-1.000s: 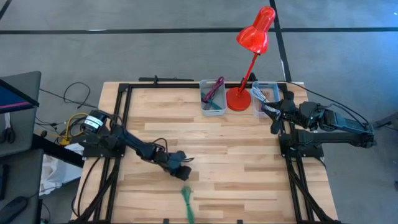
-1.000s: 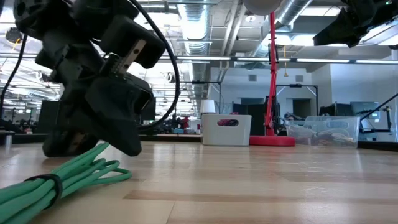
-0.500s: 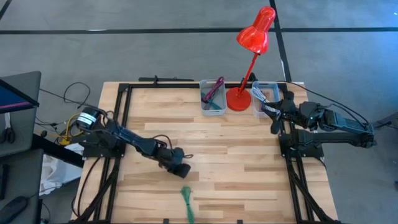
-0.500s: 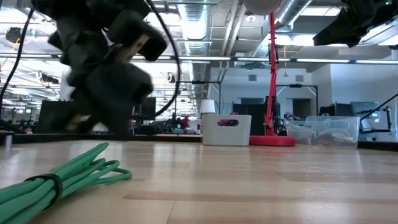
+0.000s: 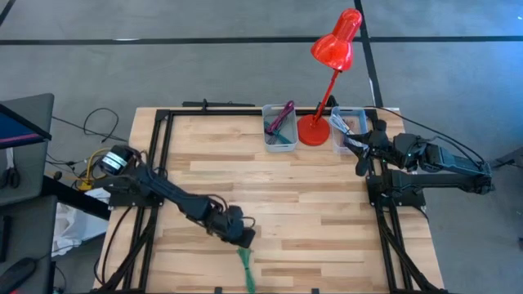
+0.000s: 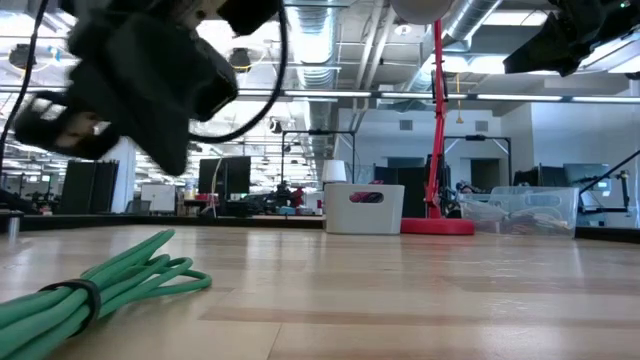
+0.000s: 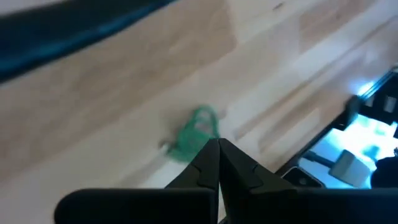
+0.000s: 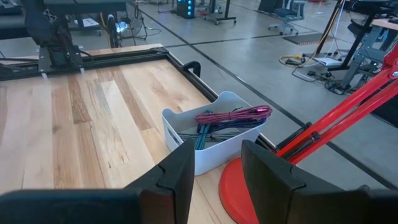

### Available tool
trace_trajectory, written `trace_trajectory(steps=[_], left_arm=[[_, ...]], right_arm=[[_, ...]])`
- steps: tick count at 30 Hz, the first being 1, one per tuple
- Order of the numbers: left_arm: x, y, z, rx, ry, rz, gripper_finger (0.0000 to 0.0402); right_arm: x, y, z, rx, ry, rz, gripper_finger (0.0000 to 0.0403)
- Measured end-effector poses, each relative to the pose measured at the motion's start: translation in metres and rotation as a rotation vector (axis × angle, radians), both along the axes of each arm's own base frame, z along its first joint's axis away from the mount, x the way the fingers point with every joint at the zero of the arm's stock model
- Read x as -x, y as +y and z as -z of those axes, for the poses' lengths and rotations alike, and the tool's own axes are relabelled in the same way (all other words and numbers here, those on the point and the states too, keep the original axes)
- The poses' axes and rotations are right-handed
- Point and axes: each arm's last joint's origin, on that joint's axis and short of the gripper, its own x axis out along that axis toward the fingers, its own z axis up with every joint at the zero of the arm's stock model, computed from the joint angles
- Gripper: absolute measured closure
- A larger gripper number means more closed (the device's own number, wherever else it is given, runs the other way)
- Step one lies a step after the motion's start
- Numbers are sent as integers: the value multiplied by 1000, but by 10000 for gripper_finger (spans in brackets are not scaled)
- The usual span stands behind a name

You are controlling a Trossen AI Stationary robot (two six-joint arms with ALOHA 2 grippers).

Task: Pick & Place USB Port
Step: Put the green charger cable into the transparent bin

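Pale wooden plank table [image 5: 310,212], open workshop hall behind.
Coiled green USB cable bundle [image 5: 246,268] lies at the near edge, long axis running front to back, just beyond the left gripper [image 5: 243,238], fingers pressed together, empty. Right gripper [image 5: 360,147] parted, beside the clear bin [image 5: 347,122].

left pincer [image 5: 242,237] closed, right pincer [image 5: 358,153] parted
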Motion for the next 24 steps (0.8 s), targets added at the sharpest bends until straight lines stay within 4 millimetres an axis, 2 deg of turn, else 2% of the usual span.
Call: trace_trajectory(steps=[3,6,11,18,24], left_arm=[[-1,-14,1,29,22,-41,400],[-5,-25,10,44,63,-68,400],[-23,-40,16,100,91,-51,400],[-29,-42,17,108,101,-58,400],[-27,-46,17,216,181,-20,386]], right_arm=[[0,0,0,-2,-1,0,278],[0,0,0,-9,-5,2,278],[0,0,0,-11,-7,3,278],[0,0,0,-12,-4,3,278],[0,0,1,-18,-4,5,278]])
